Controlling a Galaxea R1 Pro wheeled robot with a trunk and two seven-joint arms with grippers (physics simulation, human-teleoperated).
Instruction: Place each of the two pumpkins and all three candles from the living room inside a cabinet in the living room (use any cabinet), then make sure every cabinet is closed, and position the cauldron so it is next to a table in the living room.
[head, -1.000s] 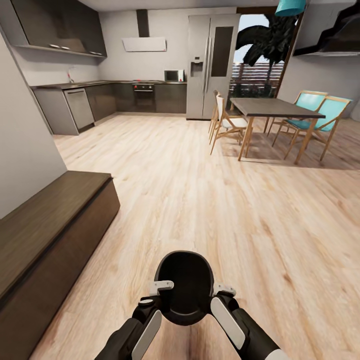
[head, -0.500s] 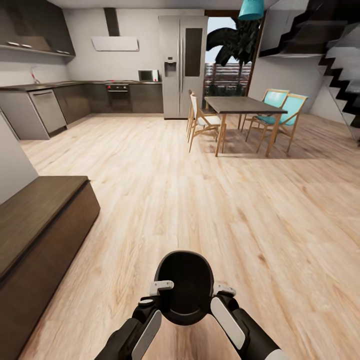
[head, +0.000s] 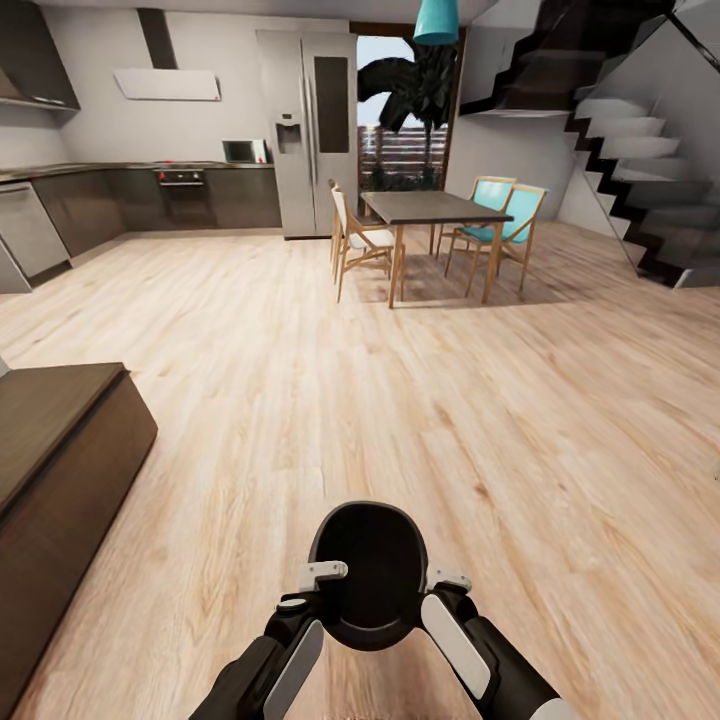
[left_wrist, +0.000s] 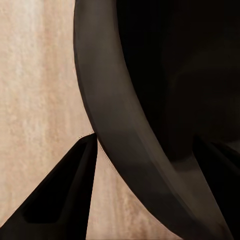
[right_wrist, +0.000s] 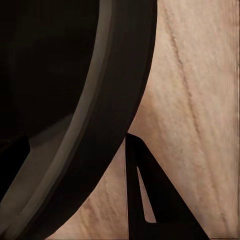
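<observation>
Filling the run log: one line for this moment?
phase: transit | cauldron: held by left claw and right claw on rim | ahead: dining table

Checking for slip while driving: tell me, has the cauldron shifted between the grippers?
No. The cauldron sits identically against both arms; only the camera panned right.

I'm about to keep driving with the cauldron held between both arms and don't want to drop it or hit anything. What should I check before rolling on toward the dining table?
1. Left gripper on the cauldron rim: ok; the left wrist view shows a finger on each side of the rim.
2. Right gripper on the rim: ok; fingers straddle the rim in the right wrist view.
3. Cauldron off the floor: cannot tell.
4. Wooden floor ahead free of obstacles: ok.
5. Margin from the dark cabinet on the left: ok.
6. Dining table in sight: ok, far ahead with chairs around it.
</observation>
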